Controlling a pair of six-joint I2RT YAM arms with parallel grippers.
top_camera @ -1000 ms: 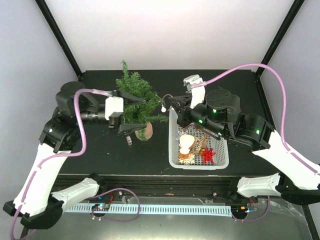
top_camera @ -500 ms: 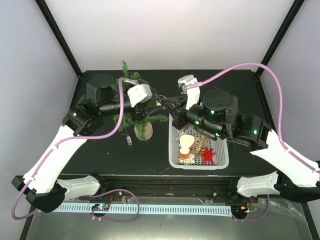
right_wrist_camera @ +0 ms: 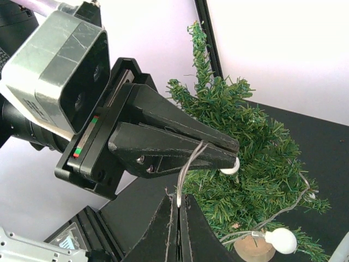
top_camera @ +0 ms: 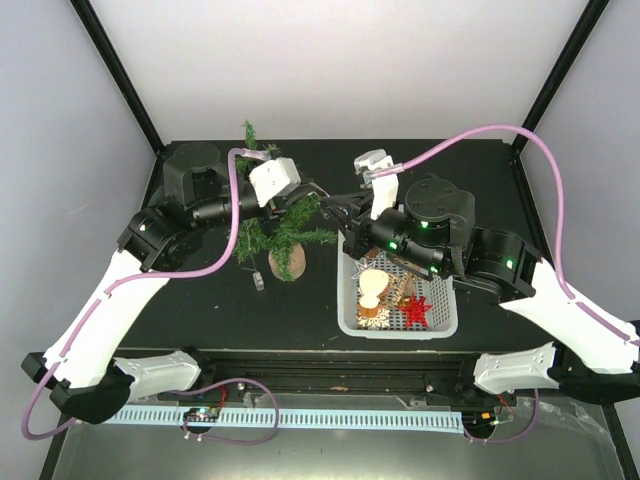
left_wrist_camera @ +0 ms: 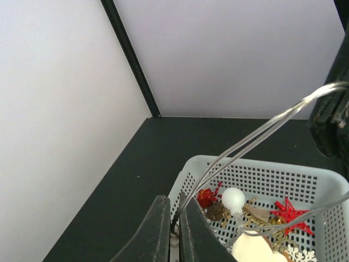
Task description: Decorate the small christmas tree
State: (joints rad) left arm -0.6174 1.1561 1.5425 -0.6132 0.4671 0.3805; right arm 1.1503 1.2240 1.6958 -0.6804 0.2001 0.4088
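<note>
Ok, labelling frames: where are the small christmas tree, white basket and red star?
small christmas tree (right_wrist_camera: 252, 131): right wrist view, branches
white basket (top_camera: 399, 332): top view, near rim
red star (top_camera: 417, 310): top view, centre

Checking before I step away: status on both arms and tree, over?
Left gripper and right gripper both shut on light string, tips close. Small christmas tree standing on its base, string partly draped. White basket beside it.
</note>
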